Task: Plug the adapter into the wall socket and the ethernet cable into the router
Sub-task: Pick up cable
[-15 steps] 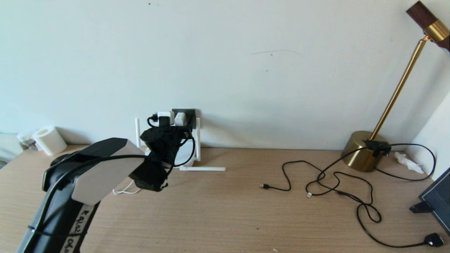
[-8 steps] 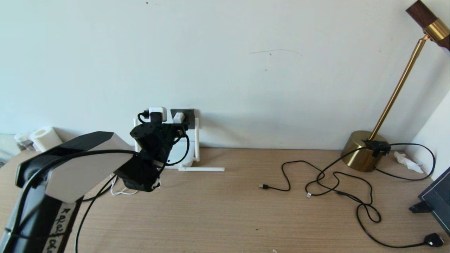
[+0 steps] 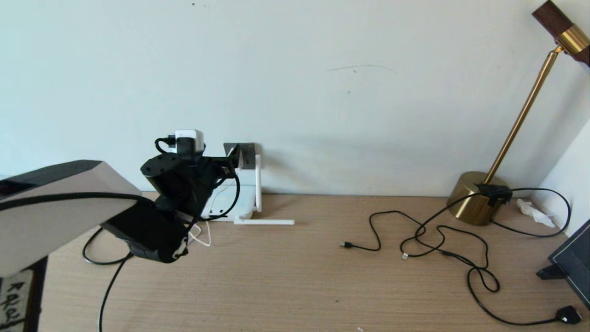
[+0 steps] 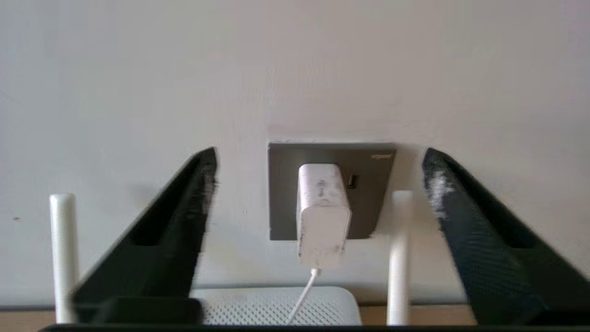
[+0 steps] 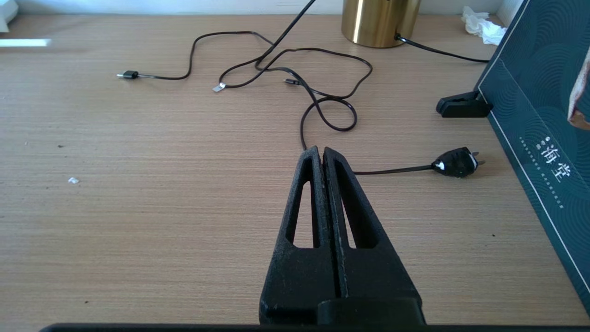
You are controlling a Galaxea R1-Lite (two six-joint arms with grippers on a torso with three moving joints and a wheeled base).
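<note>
2 tools: left tool (image 4: pixel 318 193) released, jaws spread wide and empty, facing the wall socket (image 4: pixel 368 193). Adapter (image 4: pixel 322 214) sits plugged in the socket, white cord hanging down to the router (image 4: pixel 276 304) on the counter (image 3: pixel 295 276) just below. Ethernet cable (image 3: pixel 99 260) lies on counter at left. Right tool (image 5: pixel 321 154) clenched, empty, over the counter near thin black cables (image 5: pixel 322 92).

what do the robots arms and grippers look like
The left arm has a grey-white shell over black links, a black cable along it and a handwritten label. Both the left gripper and right gripper have black, tapering, triangular fingers with slotted cut-outs.
</note>
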